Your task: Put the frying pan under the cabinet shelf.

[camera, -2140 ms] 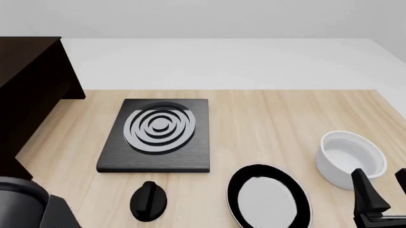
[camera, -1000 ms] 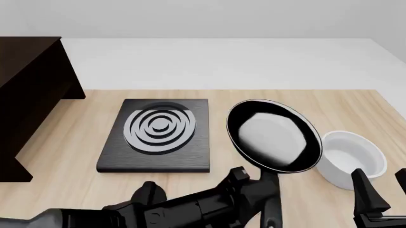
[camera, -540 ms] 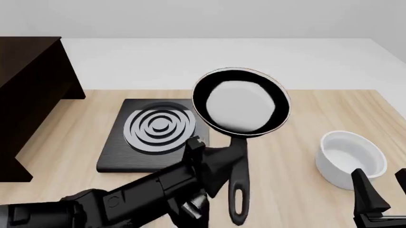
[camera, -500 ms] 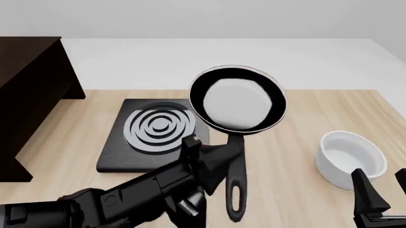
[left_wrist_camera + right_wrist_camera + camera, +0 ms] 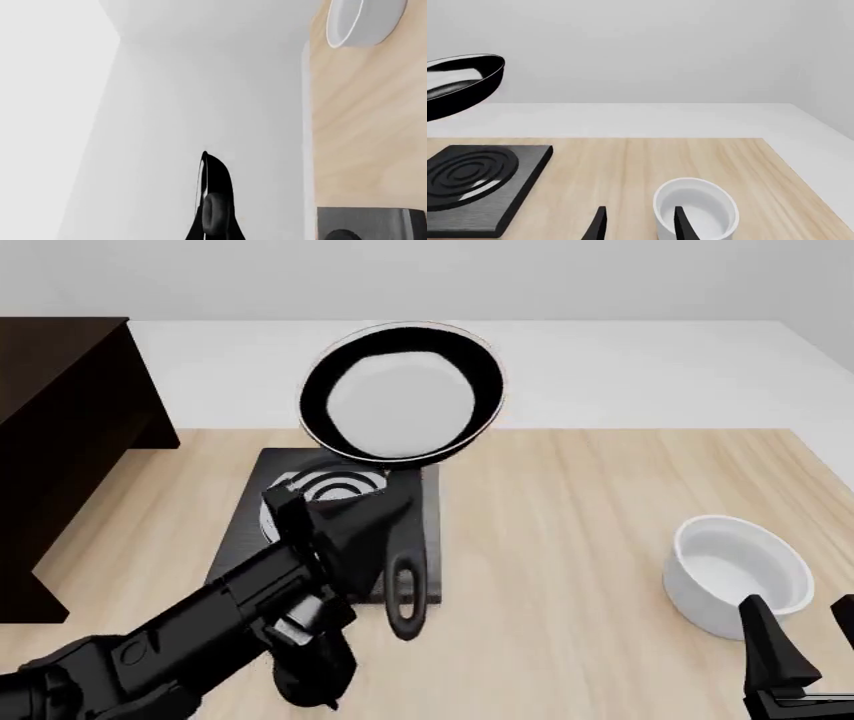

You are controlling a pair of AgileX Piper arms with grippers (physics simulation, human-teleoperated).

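The front view, like the left wrist view, shows the left gripper [image 5: 350, 540] clamped on the frying pan [image 5: 400, 392] handle, pan at its 12 o'clock; right gripper [image 5: 639, 222] gapes.

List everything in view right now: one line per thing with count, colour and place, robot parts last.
frying pan: one, glossy black with pale grey inside, held in the air above the far edge of the burner slab.
cabinet shelf: one, dark brown, far left of the table.
burner slab: one, black with grey rings, middle left of the table.
bowl: one, white, near right.
dark rounded object: one, black, near edge, partly behind the left arm; what it is cannot be told.
table: one, light wood.
left gripper: one, black, jaws shut on the pan's handle.
right gripper: one, black, jaws open, near the bowl.
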